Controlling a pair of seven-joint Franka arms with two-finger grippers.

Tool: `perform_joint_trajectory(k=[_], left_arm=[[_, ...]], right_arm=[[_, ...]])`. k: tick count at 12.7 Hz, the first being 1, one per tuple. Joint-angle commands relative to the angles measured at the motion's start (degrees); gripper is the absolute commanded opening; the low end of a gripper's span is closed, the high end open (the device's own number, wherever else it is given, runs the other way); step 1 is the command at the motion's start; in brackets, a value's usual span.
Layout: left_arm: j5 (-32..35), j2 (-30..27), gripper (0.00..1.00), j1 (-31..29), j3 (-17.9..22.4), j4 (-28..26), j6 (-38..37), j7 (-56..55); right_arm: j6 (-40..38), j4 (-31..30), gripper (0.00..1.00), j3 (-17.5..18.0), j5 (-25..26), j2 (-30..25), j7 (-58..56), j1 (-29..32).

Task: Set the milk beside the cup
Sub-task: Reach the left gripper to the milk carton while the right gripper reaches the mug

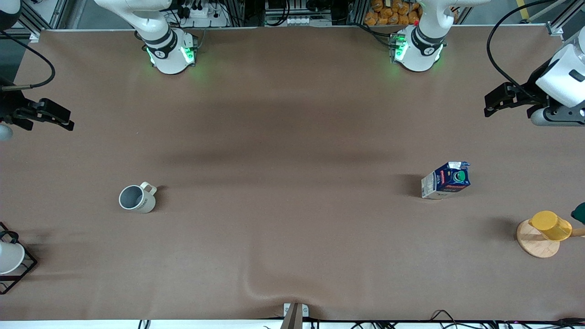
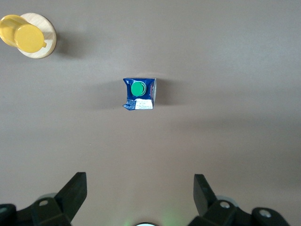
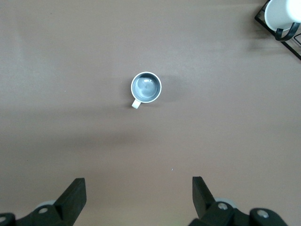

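The left gripper is held high over the left arm's end of the table, its two fingers spread wide and nothing caught between them; no object is touched. The right gripper is held likewise over the right arm's end, fingers parted wide and empty. Both arms are seen waiting at the table's edges.

One milk carton is seen standing upright on the brown table toward the left arm's end, its green cap on top, well apart from both grippers. In the left wrist view the carton is framed from above, between the spread fingers but well below them.

One cup is set upright toward the right arm's end, its grey inside showing and its handle turned toward the robots' bases. It is kept well apart from the milk, most of the table lying between them.

One yellow cup is found on one round wooden disc, nearer the front camera than the milk. One black wire rack holding one white object is seen at the right arm's end.
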State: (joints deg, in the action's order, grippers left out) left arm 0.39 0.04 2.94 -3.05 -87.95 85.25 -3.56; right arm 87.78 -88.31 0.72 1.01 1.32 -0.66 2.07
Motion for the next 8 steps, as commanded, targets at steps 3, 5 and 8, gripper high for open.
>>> perform_joint_trajectory(k=[3, 5, 8], left_arm=[[2.0, 3.1, 1.00, 0.5, 0.0, 2.0, -1.4, -0.5], [2.7, 9.0, 1.00, 0.6, -0.2, 2.7, 0.0, -0.6], [1.2, 14.5, 1.00, 0.7, -0.6, -2.1, 12.9, -2.9]], right_arm=[[-0.7, -0.3, 1.00, 0.8, 0.8, -0.9, 0.2, 0.8], [-0.6, -0.4, 1.00, 0.8, 0.7, -0.7, 0.3, 0.8], [0.8, -0.5, 1.00, 0.8, 0.7, 2.0, 0.1, 0.9]])
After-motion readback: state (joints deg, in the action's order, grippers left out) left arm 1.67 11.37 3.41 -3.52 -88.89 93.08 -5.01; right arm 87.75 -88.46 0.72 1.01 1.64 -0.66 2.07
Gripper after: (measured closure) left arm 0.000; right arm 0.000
